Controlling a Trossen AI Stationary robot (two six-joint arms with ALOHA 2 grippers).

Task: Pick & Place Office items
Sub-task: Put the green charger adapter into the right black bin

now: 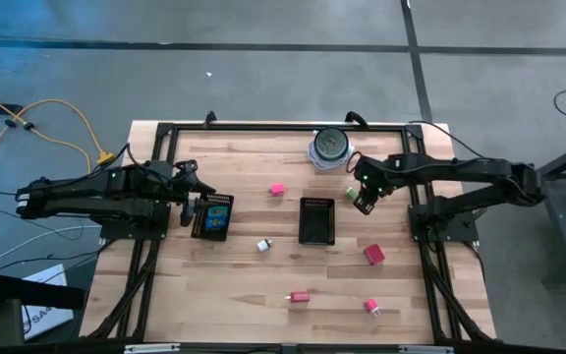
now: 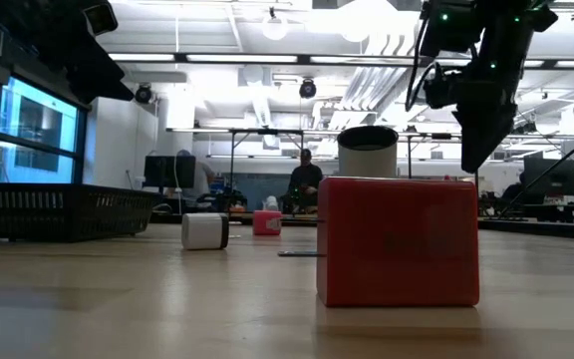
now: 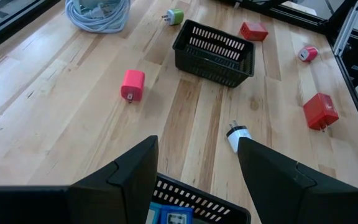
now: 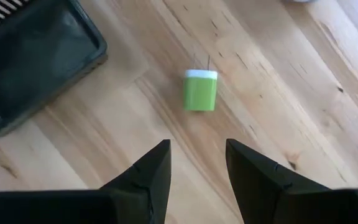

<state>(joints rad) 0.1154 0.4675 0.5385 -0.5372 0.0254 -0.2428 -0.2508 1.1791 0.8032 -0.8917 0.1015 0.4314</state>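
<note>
A small green item point(image 4: 200, 91) with a white end lies on its side on the wooden table, just past my right gripper point(image 4: 197, 165). That gripper points steeply down above it, open, with nothing between its fingers. In the high view the green item point(image 1: 350, 193) sits beside my right gripper point(image 1: 363, 203), right of the middle black tray point(image 1: 316, 220). My left gripper point(image 3: 197, 162) hovers open over the far rim of the left black tray point(image 1: 211, 217), which holds blue items point(image 3: 173, 216). Pink and red items point(image 1: 277, 189) point(image 1: 374, 255) point(image 1: 301, 295) and a white one point(image 1: 263, 245) lie loose on the table.
A round grey-and-black object with a coiled cable point(image 1: 329, 146) stands at the far edge, behind my right gripper. Another pink item point(image 1: 371, 307) lies near the front right. A black frame point(image 1: 263, 126) runs around the tabletop. Bare wood lies between the two trays.
</note>
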